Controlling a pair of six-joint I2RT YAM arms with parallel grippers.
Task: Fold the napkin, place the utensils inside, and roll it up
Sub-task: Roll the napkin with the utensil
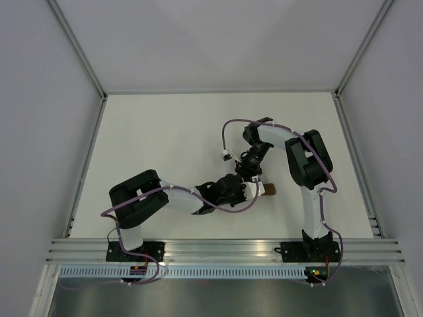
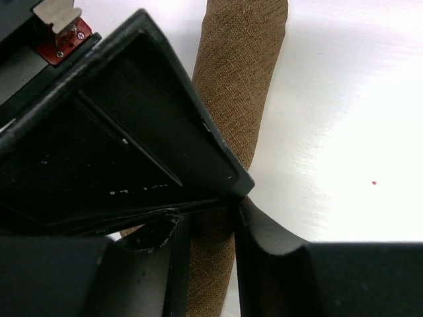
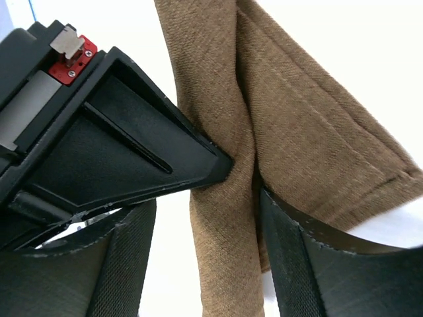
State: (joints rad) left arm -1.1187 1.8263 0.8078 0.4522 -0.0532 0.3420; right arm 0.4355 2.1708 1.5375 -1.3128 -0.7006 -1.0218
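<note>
We find the napkin (image 2: 238, 99) partly rolled; left jaws clamp it, right jaws stand apart; utensils unseen; rolling up the loose flap and release seem left.

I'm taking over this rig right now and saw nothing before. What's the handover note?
The left pincer is shut on the napkin, which is partly rolled into a tube on the table. The right pincer straddles its looser end; grip unclear. No utensils visible, possibly inside. Rolling looks unfinished. Left to do: tuck the loose flap, let go.
</note>
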